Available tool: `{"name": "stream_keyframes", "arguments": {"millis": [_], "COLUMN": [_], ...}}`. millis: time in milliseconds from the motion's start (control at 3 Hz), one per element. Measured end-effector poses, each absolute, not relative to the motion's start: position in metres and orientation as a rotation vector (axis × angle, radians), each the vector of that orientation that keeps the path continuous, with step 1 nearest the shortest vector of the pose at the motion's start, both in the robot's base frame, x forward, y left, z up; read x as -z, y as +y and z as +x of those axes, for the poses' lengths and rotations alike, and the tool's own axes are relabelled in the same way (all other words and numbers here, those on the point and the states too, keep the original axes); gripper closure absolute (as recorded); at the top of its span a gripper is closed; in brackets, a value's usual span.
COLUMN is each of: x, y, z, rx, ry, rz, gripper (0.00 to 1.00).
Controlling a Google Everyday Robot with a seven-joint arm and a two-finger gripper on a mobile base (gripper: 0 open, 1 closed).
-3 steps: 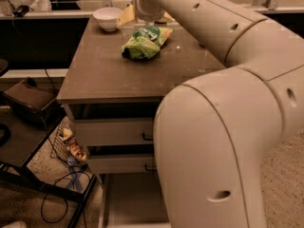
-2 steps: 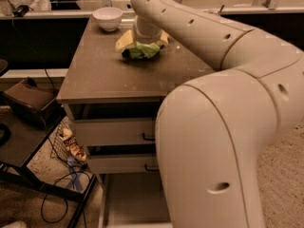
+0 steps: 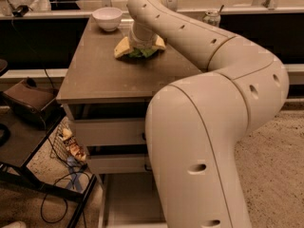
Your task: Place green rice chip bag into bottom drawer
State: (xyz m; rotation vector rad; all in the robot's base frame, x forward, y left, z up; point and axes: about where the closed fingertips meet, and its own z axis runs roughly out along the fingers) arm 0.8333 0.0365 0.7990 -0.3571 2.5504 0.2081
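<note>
Gripper (image 3: 141,42): down on the bag at the far side of the surface, tucked under the arm's wrist; whether it is open or clamped I cannot tell
Green rice chip bag (image 3: 137,53): lying on the surface, a strip of green showing beneath the wrist; it looks to be resting there, not lifted
Surface (image 3: 102,77): brown cabinet top, with a white bowl (image 3: 107,18) near its back left corner, apart from the bag
Bottom drawer (image 3: 127,198): pulled out at floor level, its pale floor showing below the two closed drawer fronts (image 3: 109,132); the arm (image 3: 213,108) hides its right part
Done so far: the drawer stands ready and the gripper has reached the bag
Left to do: secure the bag if it isn't already, lift it off, carry it forward and down past the cabinet front, and let it go in the drawer
Progress, as I judge it: early, at the pick-up stage, with the whole carry ahead
</note>
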Motion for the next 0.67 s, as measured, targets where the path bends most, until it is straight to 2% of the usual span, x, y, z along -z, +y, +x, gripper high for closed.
{"name": "stream_keyframes", "arguments": {"millis": [333, 667], "x": [-0.7979, -0.8055], "y": [0.0373, 0.0374], "z": [0.8332, 0.8332], "rx": [-0.208, -0.208], "ry": [2.553, 2.553], "rz": [-0.359, -0.359], "gripper": [0.41, 0.73]}}
